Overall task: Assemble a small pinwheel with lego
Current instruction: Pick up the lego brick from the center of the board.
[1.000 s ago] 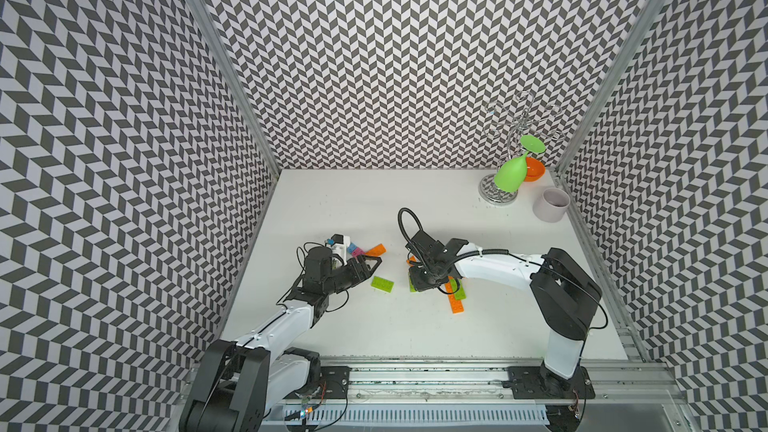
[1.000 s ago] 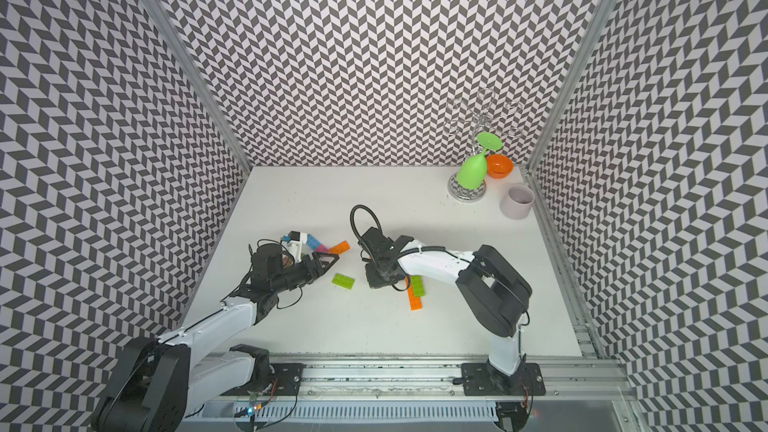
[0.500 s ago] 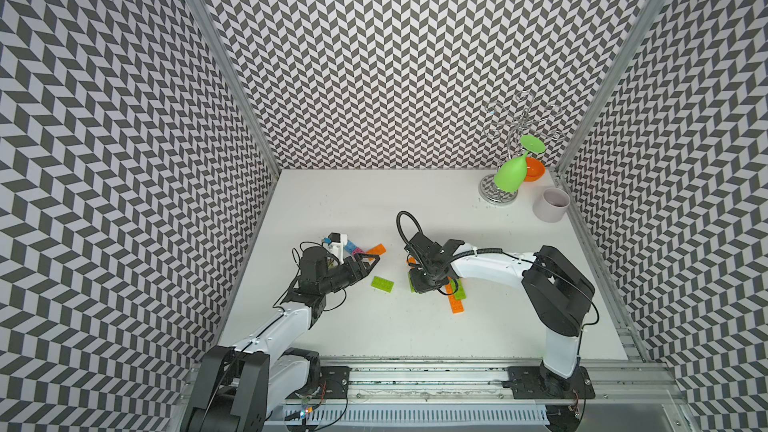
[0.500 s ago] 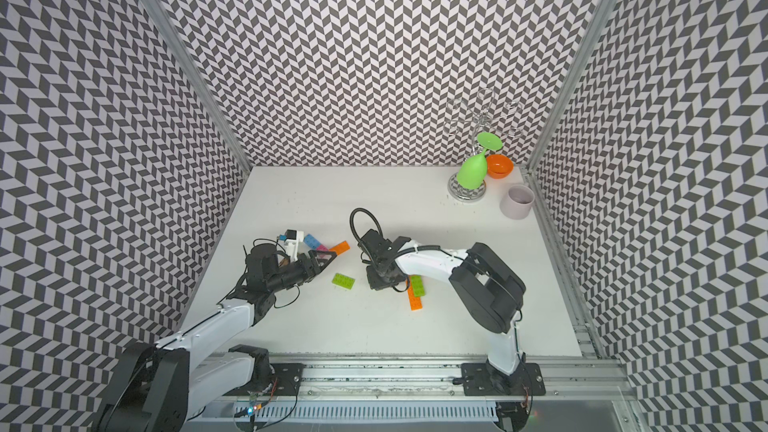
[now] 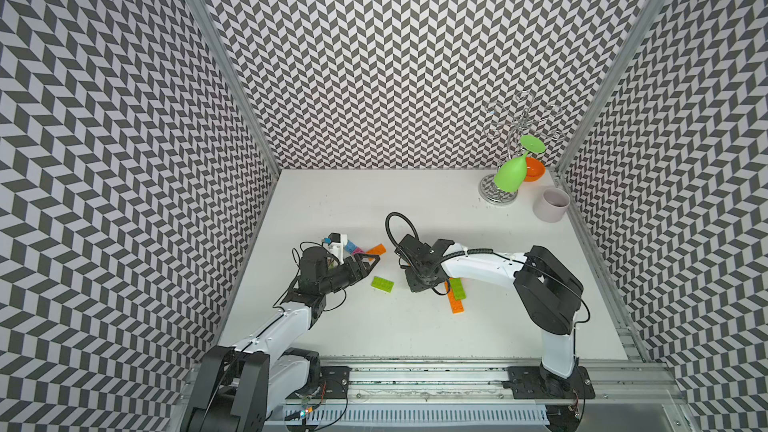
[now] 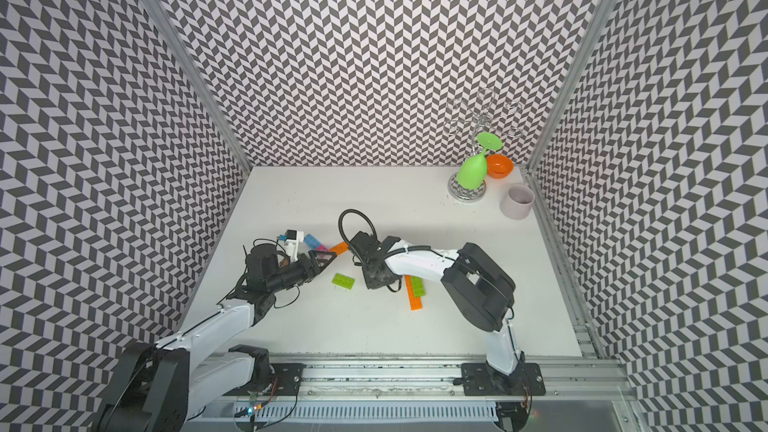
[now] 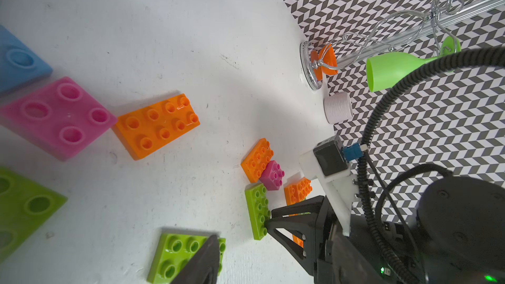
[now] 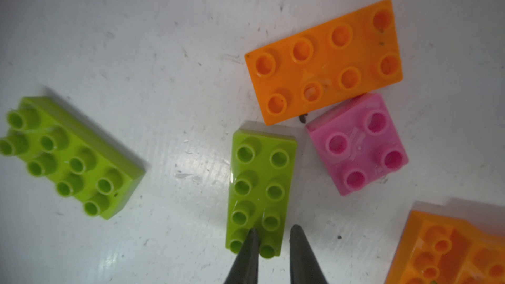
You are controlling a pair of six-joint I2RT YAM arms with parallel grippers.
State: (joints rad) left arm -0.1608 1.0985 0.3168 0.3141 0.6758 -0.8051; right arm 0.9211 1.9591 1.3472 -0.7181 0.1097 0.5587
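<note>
Lime green brick (image 8: 261, 192) | end corner between right jaws | gap narrow

place: robot lab test cell | evidence: chevron-patterned walls (image 5: 395, 56), aluminium base rail (image 5: 415, 369), white tabletop (image 5: 374, 201)

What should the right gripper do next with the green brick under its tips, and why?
I'd guess: close the right gripper fully on the green brick. Its tips straddle one end of that brick, one over the studs, one just beside the edge, with a little gap showing. The brick lies flat on the table, so it seems not gripped or lifted yet.
</note>
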